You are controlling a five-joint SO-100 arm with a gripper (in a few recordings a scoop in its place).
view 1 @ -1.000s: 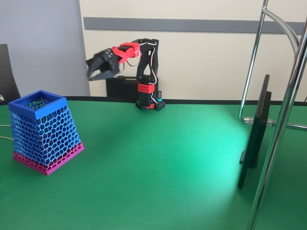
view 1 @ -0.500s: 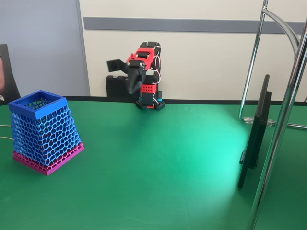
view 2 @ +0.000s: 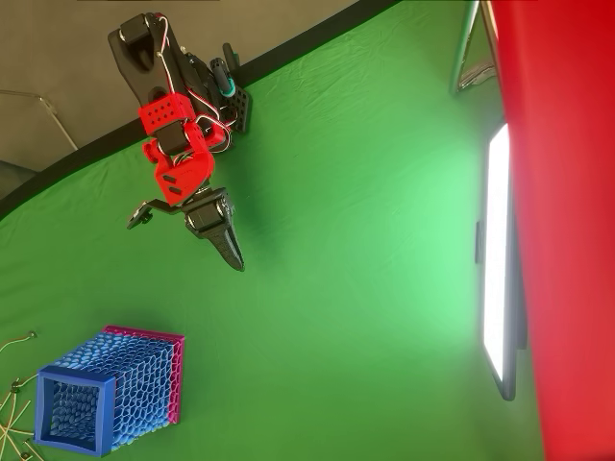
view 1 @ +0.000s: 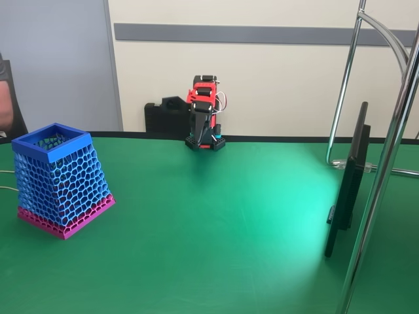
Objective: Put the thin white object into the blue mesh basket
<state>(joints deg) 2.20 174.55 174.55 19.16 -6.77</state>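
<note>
- The red and black robot arm's gripper sat in the upper left of the overhead view, pointing down and right over bare cloth, its two black fingers pressed together into a single tapering wedge with nothing between them.
- In the fixed view the gripper hung folded in front of the arm's own base, at the upper middle of the frame by the far table edge.
- The tapered blue honeycomb-mesh basket with a solid blue rim and magenta base band stood upright at the left middle of the fixed view; in the overhead view the basket lay in the lower left corner, well apart from the gripper.
- The thin white object could not be made out on the green cloth-covered table. Some pale thin strands showed at the lower left edge of the overhead view beside the basket, but they were too small to identify.
- Whether the object already lay inside the basket was hidden by the mesh and the viewing angle.
- Risk, as a judgement: with the object's place unknown, a reach toward those strands could snag a cable instead, or nudge the light basket and tip it.
</note>
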